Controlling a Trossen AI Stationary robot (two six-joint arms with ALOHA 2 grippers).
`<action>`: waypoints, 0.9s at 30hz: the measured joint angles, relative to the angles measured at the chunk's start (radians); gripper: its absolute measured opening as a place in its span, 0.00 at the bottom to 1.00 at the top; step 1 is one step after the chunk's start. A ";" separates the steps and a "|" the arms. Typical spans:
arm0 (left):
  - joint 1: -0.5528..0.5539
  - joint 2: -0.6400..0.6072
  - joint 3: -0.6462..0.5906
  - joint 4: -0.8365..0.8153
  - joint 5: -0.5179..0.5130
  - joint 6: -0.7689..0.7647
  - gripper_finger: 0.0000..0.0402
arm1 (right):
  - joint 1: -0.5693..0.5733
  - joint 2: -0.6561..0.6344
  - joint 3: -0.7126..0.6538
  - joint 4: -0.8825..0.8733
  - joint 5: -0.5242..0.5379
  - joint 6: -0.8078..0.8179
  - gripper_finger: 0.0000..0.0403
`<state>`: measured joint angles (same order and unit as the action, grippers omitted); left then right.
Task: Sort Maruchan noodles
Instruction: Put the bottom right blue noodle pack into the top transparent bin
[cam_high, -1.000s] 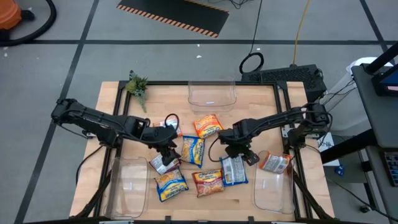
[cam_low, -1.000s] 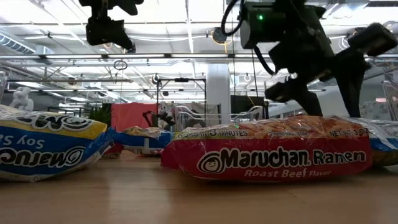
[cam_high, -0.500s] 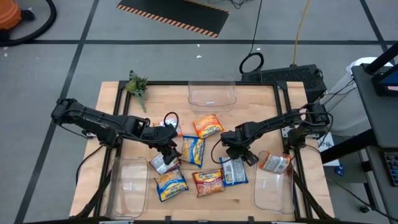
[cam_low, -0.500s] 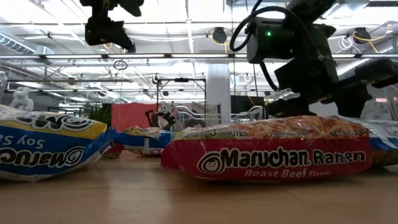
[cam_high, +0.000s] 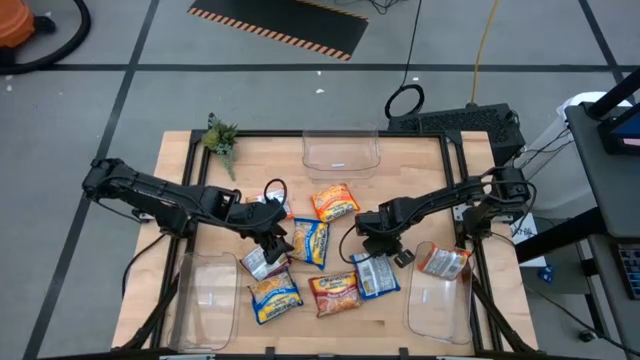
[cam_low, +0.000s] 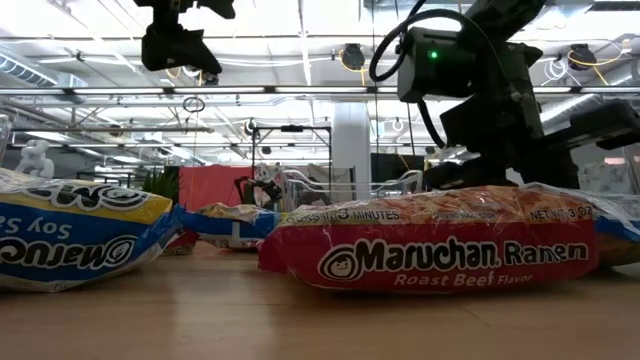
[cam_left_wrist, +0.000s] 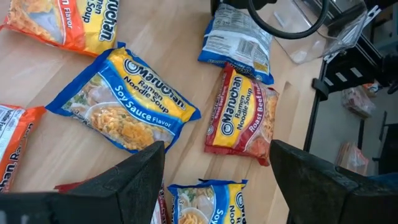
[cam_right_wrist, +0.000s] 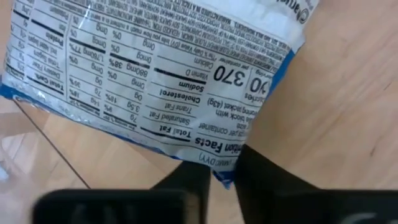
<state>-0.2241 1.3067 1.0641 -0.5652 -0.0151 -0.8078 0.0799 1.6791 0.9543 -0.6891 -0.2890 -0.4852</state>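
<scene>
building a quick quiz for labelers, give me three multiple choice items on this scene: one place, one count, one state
1. The Roast Beef packet lies:
A in a bin
B on the table
C between the left fingers

2. Clear bins in the high view:
A two
B three
C five

3. The left gripper has its fingers:
A wide open, empty
B shut on a packet
C hidden

Key: B, it rests on wood among other packets; B, one far, two near; A, the left wrist view shows a wide gap.

Grey tiled floor (cam_high: 90, 120) surrounding a wooden table (cam_high: 190, 160); hazard-striped mat (cam_high: 280, 22) lying beyond it; a white pillar (cam_low: 352, 140) standing under ceiling lights (cam_low: 60, 18) that are glowing overhead.
</scene>
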 joint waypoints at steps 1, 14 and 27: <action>0.000 0.000 0.000 0.000 0.000 0.000 0.73 | 0.000 -0.001 0.000 0.001 0.000 0.002 0.09; 0.000 0.000 0.000 0.086 -0.019 -0.044 0.73 | 0.000 -0.229 0.000 -0.003 0.086 0.109 0.00; 0.026 0.000 0.000 0.350 -0.223 -0.047 0.73 | 0.000 -0.451 0.000 0.038 0.206 0.449 0.00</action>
<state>-0.1979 1.3067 1.0641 -0.2154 -0.2378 -0.8551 0.0803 1.2278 0.9546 -0.6511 -0.0829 -0.0358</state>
